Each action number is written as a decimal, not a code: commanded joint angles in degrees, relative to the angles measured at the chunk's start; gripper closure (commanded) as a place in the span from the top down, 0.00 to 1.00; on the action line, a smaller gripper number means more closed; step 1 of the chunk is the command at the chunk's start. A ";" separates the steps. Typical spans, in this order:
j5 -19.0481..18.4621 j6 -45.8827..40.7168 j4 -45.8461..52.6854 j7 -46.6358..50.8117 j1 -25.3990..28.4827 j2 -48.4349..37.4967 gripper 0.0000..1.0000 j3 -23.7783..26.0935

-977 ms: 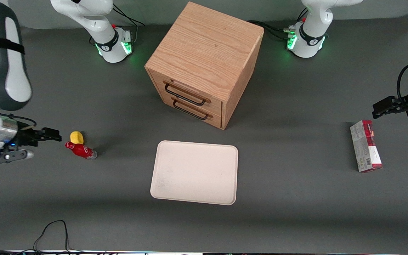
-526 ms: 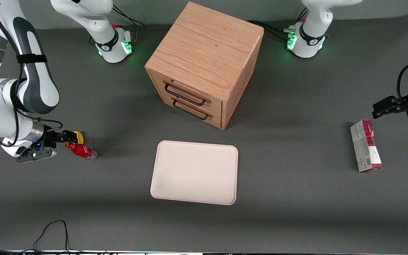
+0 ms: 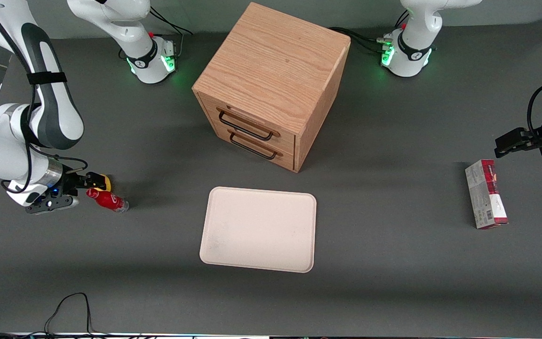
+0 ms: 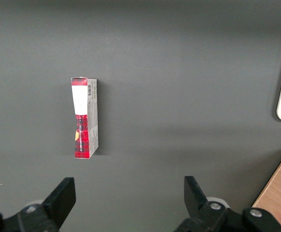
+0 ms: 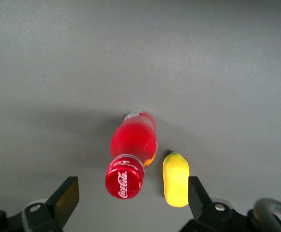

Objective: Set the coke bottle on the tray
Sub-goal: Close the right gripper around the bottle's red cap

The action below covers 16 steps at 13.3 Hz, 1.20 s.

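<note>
The coke bottle [image 3: 108, 200] is small and red and stands upright on the grey table, toward the working arm's end. Its red cap [image 5: 125, 176] points up. My right gripper [image 3: 90, 188] is well above the table near the bottle, open and holding nothing. In the right wrist view the gripper [image 5: 131, 203] has the cap and a yellow lemon-like lump [image 5: 175, 179] between its two spread fingers [image 5: 65, 198]. The cream tray [image 3: 259, 228] lies flat near the table's middle, well apart from the bottle.
The yellow lump [image 3: 105, 179] lies beside the bottle, mostly covered by a finger. A wooden two-drawer cabinet [image 3: 271, 84] stands farther from the camera than the tray. A red-and-grey carton [image 3: 486, 200] lies toward the parked arm's end. A black cable [image 3: 68, 306] loops at the near edge.
The right arm has swung in and its gripper has moved toward the bottle, still short of the cap and covering most of the yellow lump. The bottle and tray have not moved.
</note>
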 commanded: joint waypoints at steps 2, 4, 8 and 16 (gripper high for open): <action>-0.50 1.04 -1.74 -1.19 0.49 -1.85 1.00 -0.47; -0.50 1.04 -1.74 -1.10 0.49 -1.85 1.00 -0.47; -0.50 1.39 -1.66 -0.49 1.28 -1.85 0.00 -0.38; -0.41 0.61 -1.22 0.13 1.46 -2.81 0.00 -0.29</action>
